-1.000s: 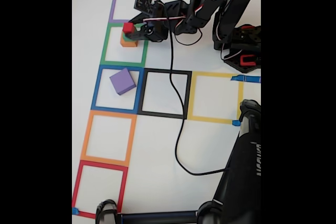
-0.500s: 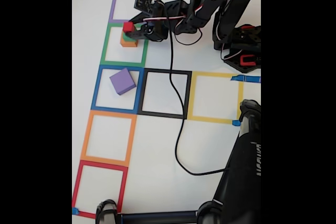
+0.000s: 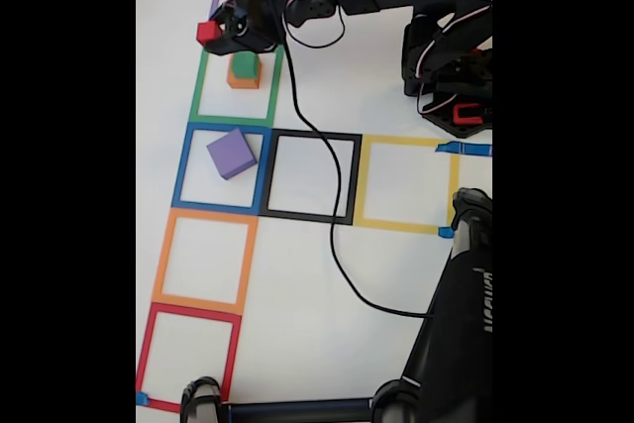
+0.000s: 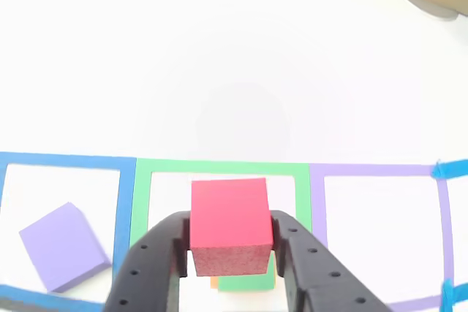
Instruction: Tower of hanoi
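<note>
Clamped between the two black fingers of the gripper (image 4: 230, 242) is the red block (image 4: 229, 226), the smallest of four; the jaws stand only as wide as the block and press on its left and right faces in the other view. In the fixed view the gripper (image 3: 212, 35) carries the red block (image 3: 208, 32) in the air at the upper left corner of the green tape square (image 3: 202, 81), apart from the stack below it. That stack counts two: the green block (image 3: 245, 65) sits on the orange block (image 3: 243, 79), inside the green tape square toward its upper right. In the other view the green block (image 4: 248, 277) peeks out just under the red one, with a sliver of orange at its lower left. One purple block (image 3: 232, 154), the largest, lies flat and turned at an angle inside the blue tape square (image 3: 181, 167), well apart from the stack; the other view shows the purple block (image 4: 64, 255) at the left. Seven tape squares show in the fixed view: purple, green, blue, orange and red in a column, with a black tape square (image 3: 315, 176) and a yellow tape square (image 3: 407, 183) to the right of the blue. A black cable (image 3: 332, 245) trails from the arm across the black square. Whether the red block hangs directly over the stack is hard to judge from these angles.
</note>
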You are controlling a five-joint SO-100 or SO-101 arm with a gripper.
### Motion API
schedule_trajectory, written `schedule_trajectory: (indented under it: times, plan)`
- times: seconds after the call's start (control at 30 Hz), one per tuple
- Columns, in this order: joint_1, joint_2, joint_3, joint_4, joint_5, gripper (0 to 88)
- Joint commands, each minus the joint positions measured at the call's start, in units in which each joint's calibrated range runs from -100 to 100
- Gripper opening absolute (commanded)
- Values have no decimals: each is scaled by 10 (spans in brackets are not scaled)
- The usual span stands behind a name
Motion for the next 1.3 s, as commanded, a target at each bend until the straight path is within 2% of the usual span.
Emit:
schedule_trajectory:
  times: [0.0, 0.13, 0.27, 0.43, 0.53, 0.73, 0.97, 1.27]
  plan:
    - [-27, 1, -281, 312, 4, 2]
    - [-68, 51, -495, 469, 4, 2]
    - [-103, 78, -632, 554, 4, 2]
    - [-142, 63, -654, 582, 4, 2]
    - [-161, 32, -595, 573, 4, 2]
    - [-199, -91, -291, 403, 4, 2]
    - [-235, -183, 96, 73, 4, 2]
    - [-296, -78, 297, -263, 4, 2]
